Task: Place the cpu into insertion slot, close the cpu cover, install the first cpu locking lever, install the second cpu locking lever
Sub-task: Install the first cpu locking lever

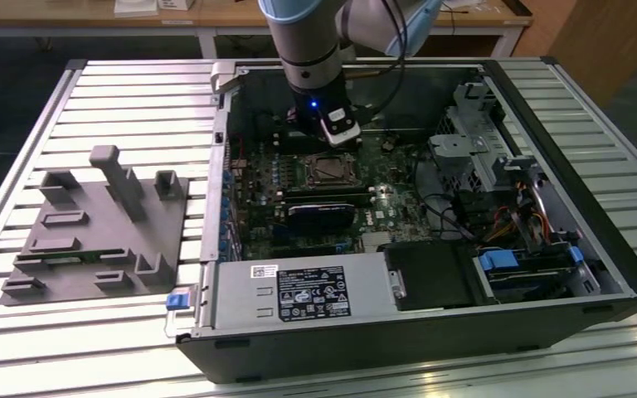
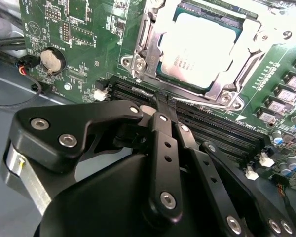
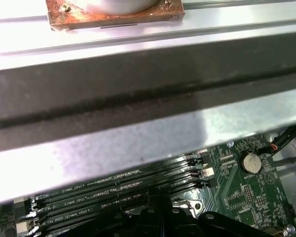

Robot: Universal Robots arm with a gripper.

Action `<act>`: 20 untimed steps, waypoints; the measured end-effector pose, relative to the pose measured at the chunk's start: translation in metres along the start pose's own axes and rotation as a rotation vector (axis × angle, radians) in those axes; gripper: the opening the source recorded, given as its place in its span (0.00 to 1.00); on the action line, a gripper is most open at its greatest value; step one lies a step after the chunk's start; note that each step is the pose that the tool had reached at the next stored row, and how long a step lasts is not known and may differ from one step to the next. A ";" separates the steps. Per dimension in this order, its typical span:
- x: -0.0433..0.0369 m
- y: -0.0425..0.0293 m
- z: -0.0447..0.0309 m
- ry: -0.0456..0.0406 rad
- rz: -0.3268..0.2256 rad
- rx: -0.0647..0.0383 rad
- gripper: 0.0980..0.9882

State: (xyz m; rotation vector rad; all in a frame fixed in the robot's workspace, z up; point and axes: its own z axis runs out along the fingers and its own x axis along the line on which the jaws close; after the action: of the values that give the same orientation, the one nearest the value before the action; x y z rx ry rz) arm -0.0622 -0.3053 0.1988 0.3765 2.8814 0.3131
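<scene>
The pincer (image 2: 164, 101), clenched on nothing, hovers over the memory slots (image 2: 212, 123) just beside the insertion slot (image 2: 217, 12), where the cpu (image 2: 197, 49) lies under the lowered cpu cover (image 2: 145, 39).

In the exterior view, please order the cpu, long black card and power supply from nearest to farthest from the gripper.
1. cpu, right beside the gripper.
2. long black card, just past the cpu.
3. power supply, past the card, lowest in the view.

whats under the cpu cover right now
The cpu shows through the window of the cpu cover in the second wrist view. The insertion slot's contacts beneath it are covered.
</scene>
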 end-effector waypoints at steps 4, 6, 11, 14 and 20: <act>0.0002 0.0004 0.0003 -0.0025 0.003 0.006 0.01; 0.0006 0.0013 0.0005 -0.0029 0.004 0.006 0.01; 0.0010 0.0019 0.0012 -0.0111 0.037 0.013 0.01; 0.0014 0.0031 0.0017 -0.0159 0.056 0.017 0.01; 0.0022 0.0050 0.0027 -0.0213 0.076 0.022 0.01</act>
State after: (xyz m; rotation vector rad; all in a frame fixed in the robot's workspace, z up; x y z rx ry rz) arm -0.0625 -0.2994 0.1971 0.4911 2.8567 0.2887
